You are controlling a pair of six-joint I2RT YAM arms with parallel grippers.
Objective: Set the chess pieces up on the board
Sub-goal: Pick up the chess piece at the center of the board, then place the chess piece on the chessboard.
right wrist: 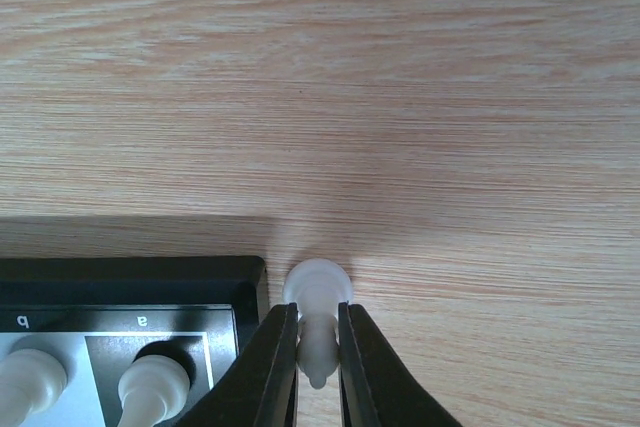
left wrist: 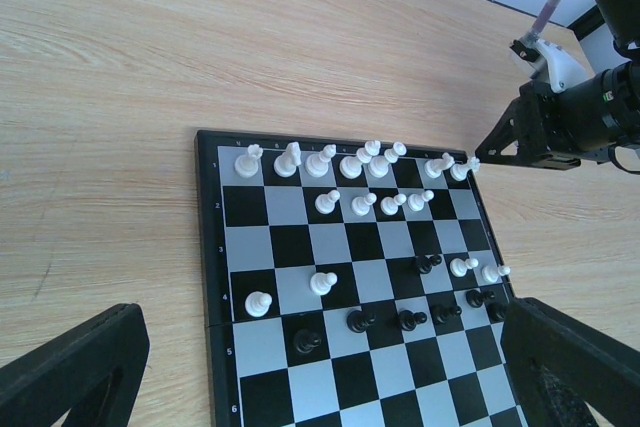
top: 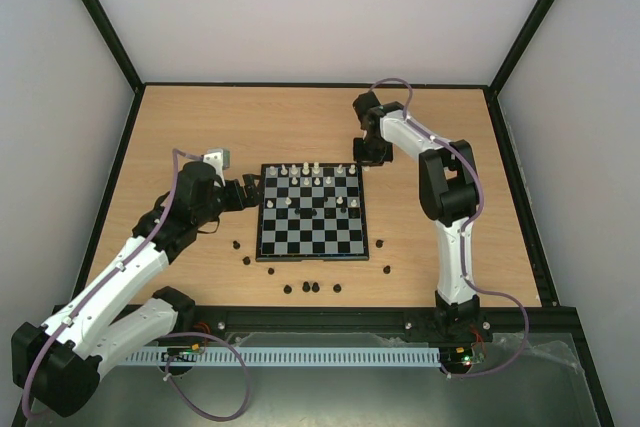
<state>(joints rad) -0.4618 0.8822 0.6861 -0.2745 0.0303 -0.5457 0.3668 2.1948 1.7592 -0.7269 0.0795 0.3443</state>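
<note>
The board [top: 300,237] lies mid-table. White chess pieces [left wrist: 350,162] stand along its far rows and black ones [left wrist: 405,319] near its middle. My right gripper [right wrist: 318,319] is shut on a white piece [right wrist: 317,292] that stands on the wood just off the board's far right corner [right wrist: 130,272]. From above, that gripper [top: 372,154] is at this corner. My left gripper [top: 252,190] is open at the board's left edge, its fingers [left wrist: 80,367] spread wide with nothing between them.
Several loose black pieces [top: 306,287] lie on the table in front of the board. Others lie to its left [top: 246,260] and right [top: 387,269]. Pale walls border the wooden table [top: 200,127].
</note>
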